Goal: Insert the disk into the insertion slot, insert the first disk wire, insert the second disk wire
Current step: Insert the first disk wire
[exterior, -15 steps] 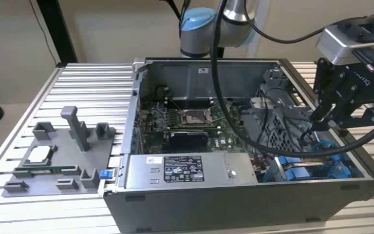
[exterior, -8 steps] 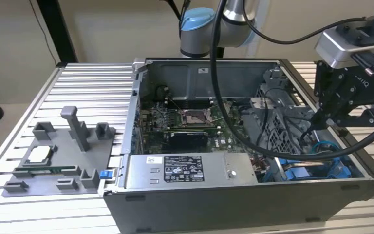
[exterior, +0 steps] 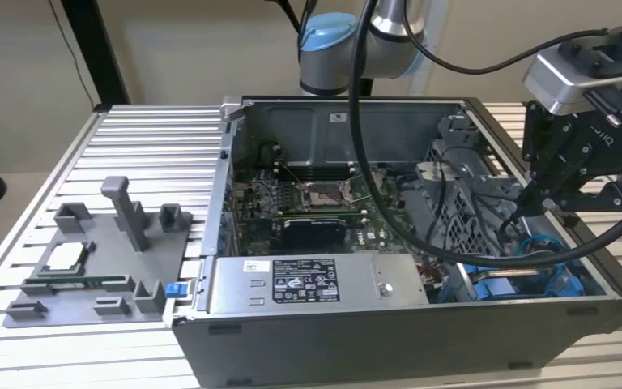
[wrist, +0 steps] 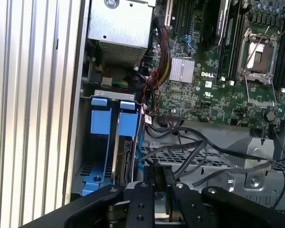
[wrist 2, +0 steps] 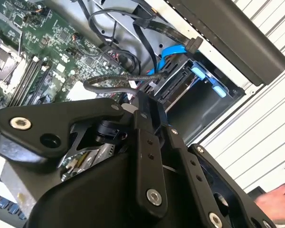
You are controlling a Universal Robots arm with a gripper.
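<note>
Though half hidden, disk [wrist: 128,126] seemingly beside gripper [wrist: 160,185]

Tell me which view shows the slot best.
The first wrist view: the slot shows whole, blue parts and grey walls plain. The second wrist view shows one end behind cables; the exterior view, its blue parts inside the case.
</note>
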